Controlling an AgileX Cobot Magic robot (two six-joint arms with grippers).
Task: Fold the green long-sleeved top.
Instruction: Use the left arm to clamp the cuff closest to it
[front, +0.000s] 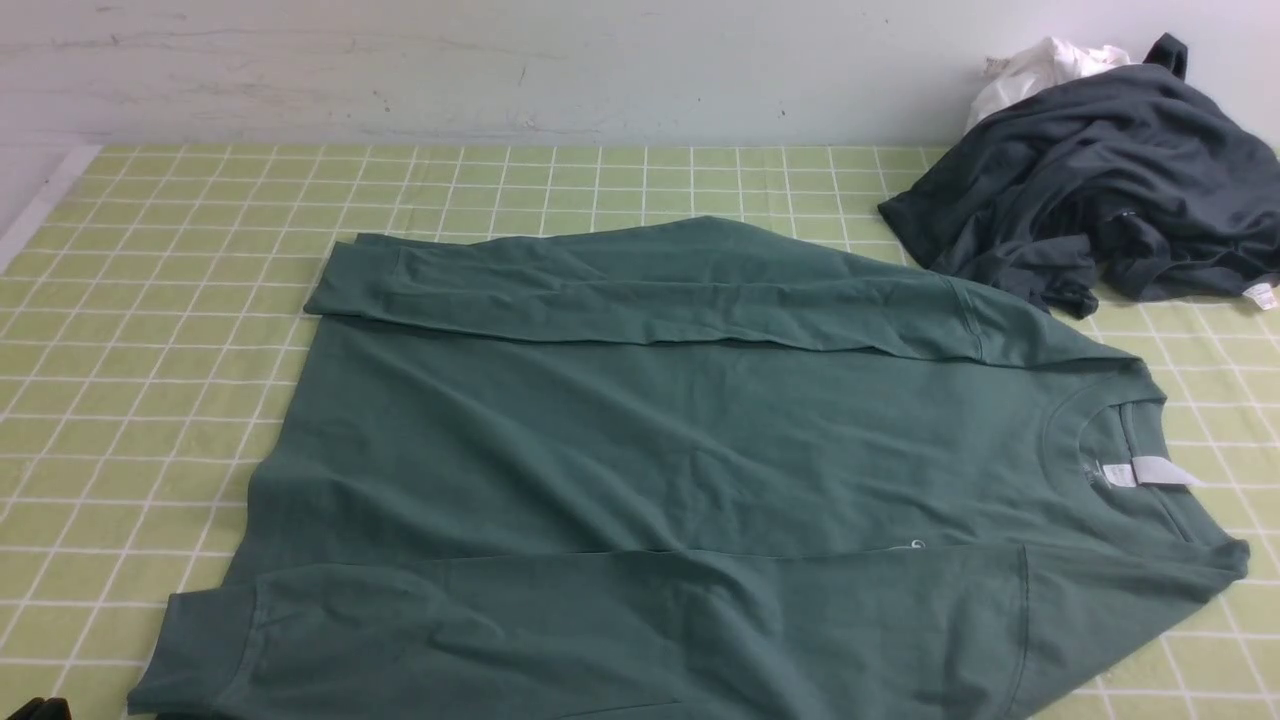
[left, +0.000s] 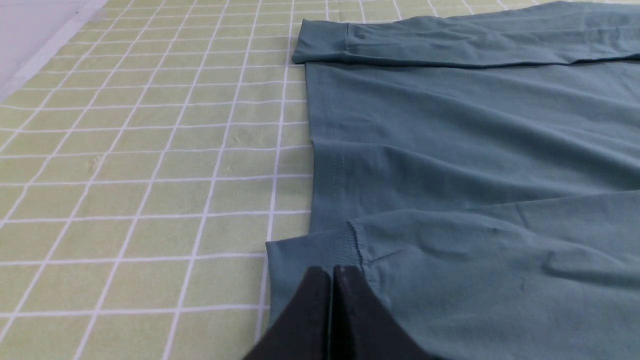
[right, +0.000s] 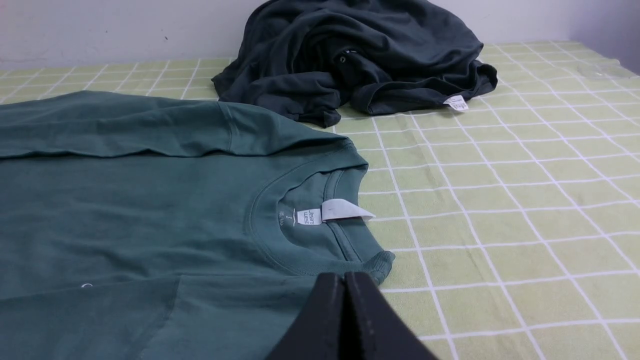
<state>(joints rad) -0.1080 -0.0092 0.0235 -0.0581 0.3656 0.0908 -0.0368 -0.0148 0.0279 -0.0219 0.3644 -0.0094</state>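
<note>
The green long-sleeved top (front: 640, 440) lies flat on the checked cloth, neck to the right and hem to the left. Both sleeves are folded in lengthwise over the body. A white neck label (front: 1150, 472) sticks out at the collar. In the left wrist view my left gripper (left: 332, 271) is shut, its black tips just over the near sleeve's ribbed cuff (left: 320, 247), with nothing between them. In the right wrist view my right gripper (right: 345, 276) is shut and empty beside the ribbed collar edge (right: 382, 260). Only a dark corner of the left gripper (front: 35, 708) shows in the front view.
A crumpled dark charcoal-grey garment (front: 1100, 180) lies at the back right, with a small white cloth (front: 1040, 65) behind it against the wall. The green checked tablecloth (front: 150, 300) covers the table; its left border (front: 40, 205) runs along the far left.
</note>
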